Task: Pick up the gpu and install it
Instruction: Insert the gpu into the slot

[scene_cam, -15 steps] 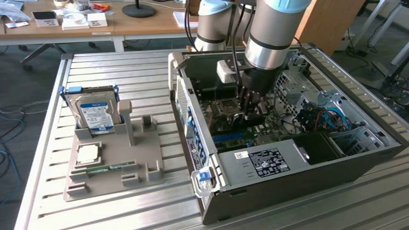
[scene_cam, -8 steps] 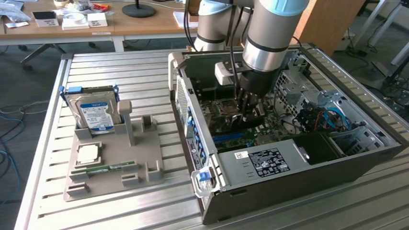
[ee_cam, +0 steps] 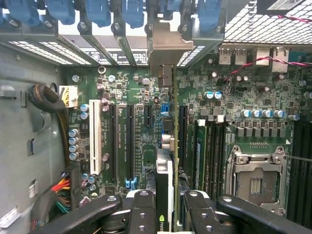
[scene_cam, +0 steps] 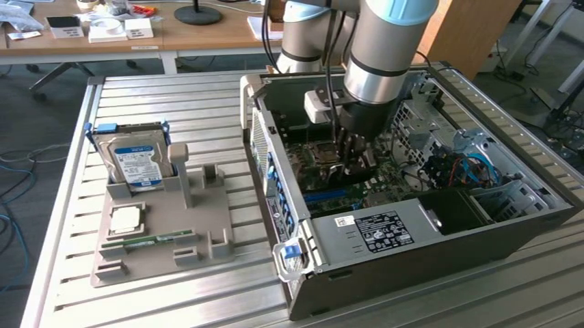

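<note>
Gripper is closed on the gpu, a thin green circuit-board expansion card seen edge-on in the wrist view, pinched between the two black fingers. The card hangs straight below the tool, inside the open grey metal computer case.

Key relation: the card's long axis runs away from the fingers toward the case's rear wall, parallel to the long black expansion slots on the green motherboard. Its silver metal end bracket leads, sitting up against the row of rear slot openings with blue plastic retainers. The card edge looks lined up over one slot lane beside the short blue connector; I can't tell if it's seated or just above the slot.

Further out from the tool: the empty silver CPU socket off to one side and the white slot on the other. Outside the case, well apart from the tool, a grey fixture tray holds a blue-labelled silver hard drive.
</note>
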Controlling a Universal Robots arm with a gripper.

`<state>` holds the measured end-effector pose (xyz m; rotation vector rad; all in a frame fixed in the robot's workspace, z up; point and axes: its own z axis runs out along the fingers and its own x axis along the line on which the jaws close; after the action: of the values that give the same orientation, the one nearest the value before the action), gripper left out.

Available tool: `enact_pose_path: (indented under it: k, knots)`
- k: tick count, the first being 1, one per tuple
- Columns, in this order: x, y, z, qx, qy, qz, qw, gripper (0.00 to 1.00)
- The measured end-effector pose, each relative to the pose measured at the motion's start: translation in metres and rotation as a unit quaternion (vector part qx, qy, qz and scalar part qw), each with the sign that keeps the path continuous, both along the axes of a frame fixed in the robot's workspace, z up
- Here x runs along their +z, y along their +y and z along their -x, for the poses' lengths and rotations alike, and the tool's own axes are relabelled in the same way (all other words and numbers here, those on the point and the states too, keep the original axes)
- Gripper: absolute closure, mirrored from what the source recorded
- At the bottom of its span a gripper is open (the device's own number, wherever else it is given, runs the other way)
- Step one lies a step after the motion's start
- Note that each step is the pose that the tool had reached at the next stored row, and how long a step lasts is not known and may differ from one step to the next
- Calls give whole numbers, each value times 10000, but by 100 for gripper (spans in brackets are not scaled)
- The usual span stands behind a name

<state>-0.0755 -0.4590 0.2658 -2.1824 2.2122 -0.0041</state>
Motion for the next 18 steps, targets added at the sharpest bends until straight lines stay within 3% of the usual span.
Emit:
enact_pose_path:
  k: [18]
  knots:
    - [-29,4,62,0,0,0,10000,73]
